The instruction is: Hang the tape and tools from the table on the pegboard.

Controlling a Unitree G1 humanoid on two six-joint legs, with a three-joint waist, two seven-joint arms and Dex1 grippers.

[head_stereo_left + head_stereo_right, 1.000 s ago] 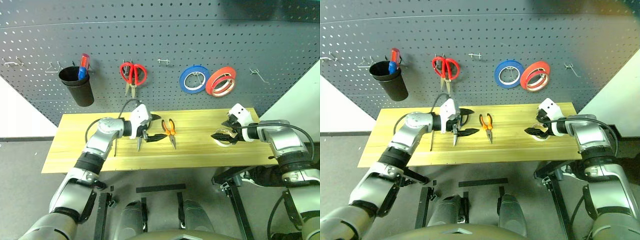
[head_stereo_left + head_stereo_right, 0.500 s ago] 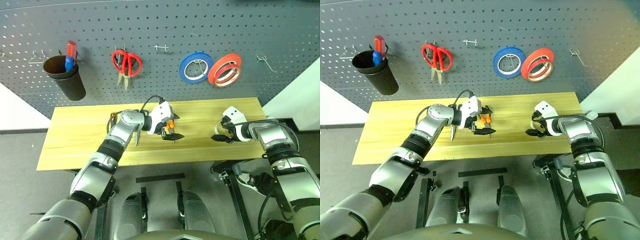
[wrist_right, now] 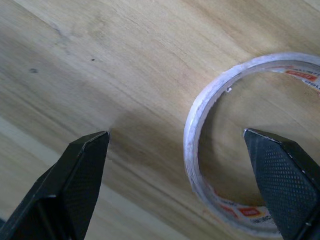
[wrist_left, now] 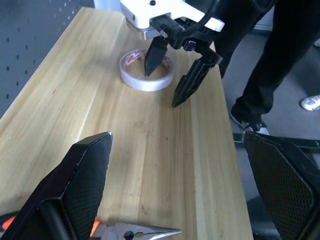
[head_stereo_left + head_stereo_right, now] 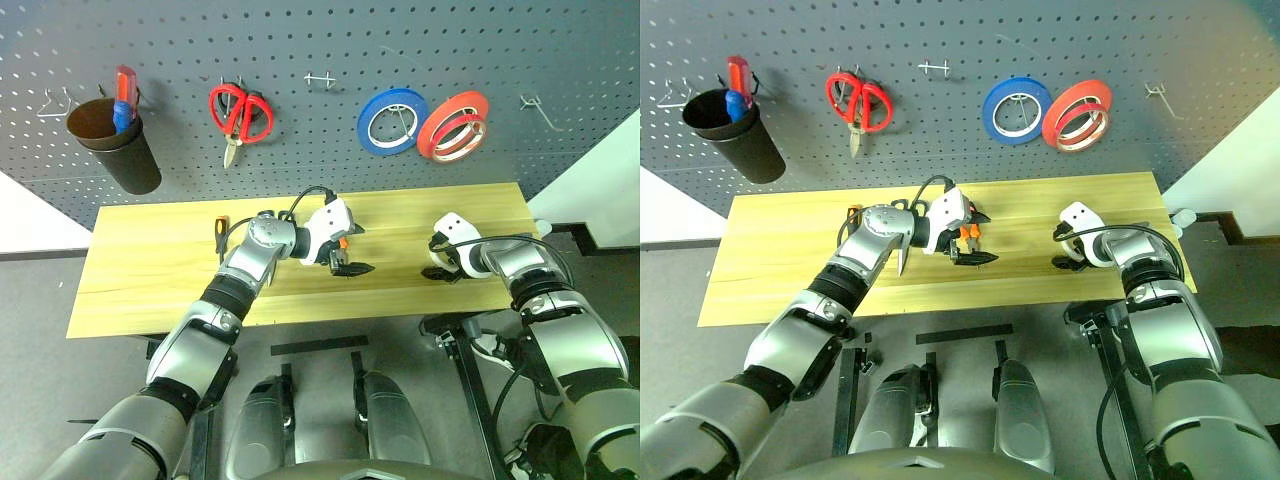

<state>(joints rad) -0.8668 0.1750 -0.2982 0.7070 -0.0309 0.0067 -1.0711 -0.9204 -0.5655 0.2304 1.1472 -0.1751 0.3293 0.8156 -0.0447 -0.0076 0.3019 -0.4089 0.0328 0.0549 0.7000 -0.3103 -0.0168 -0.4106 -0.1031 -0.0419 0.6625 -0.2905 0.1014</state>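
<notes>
The whitish tape lies flat on the right part of the wooden table. My right gripper points down at it, open, one finger inside the hole and one outside, so the roll's wall stands between them. My left gripper hangs open at mid-table just over the orange-handled pliers, holding nothing. The screwdriver lies left of that arm. A blade of the dark-handled scissors shows from under the left forearm. The pegboard rises behind the table.
On the pegboard hang a black cup with a red-and-blue tool, red scissors, a blue roll and a red roll. One bare hook sits between the scissors and the blue roll, others at the outer sides. A person's dark trouser legs stand past the table's right end.
The camera has tipped down. My left gripper has moved right, from over the scissors to over the pliers. My right gripper has tilted down and sunk onto the tape.
</notes>
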